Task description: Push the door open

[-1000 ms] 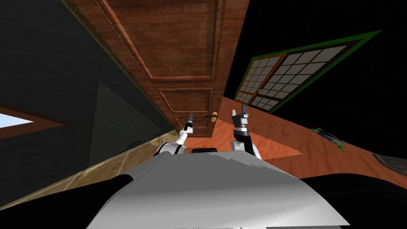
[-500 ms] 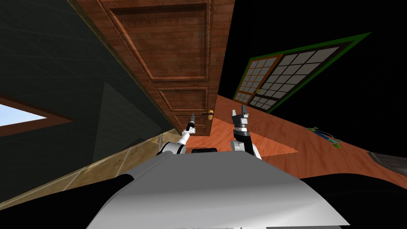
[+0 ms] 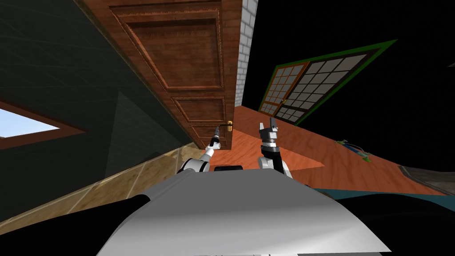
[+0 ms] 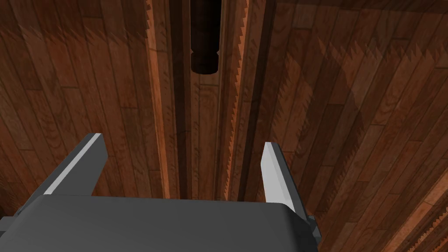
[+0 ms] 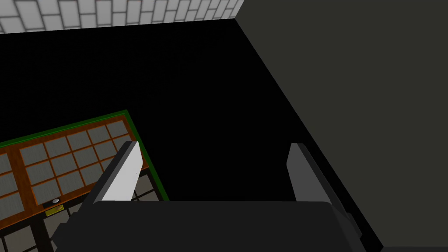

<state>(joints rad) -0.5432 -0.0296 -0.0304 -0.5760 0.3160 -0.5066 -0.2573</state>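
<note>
Door point(image 3: 186, 58) close before left pincer point(image 4: 181, 142)

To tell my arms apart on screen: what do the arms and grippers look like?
The left gripper and right gripper match: two thin light grey blade fingers on a dark grey box. The left forearm is white, the right forearm white and black.

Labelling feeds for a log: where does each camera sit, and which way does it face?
Head view: on the head, steeply down at the brown door; left end effector and right end effector show.
Left wrist view: on the left hand, facing the door's panels; own open fingers.
Right wrist view: on the right hand, facing a gridded window; own open fingers.
Head and right wrist views share that window.
</note>
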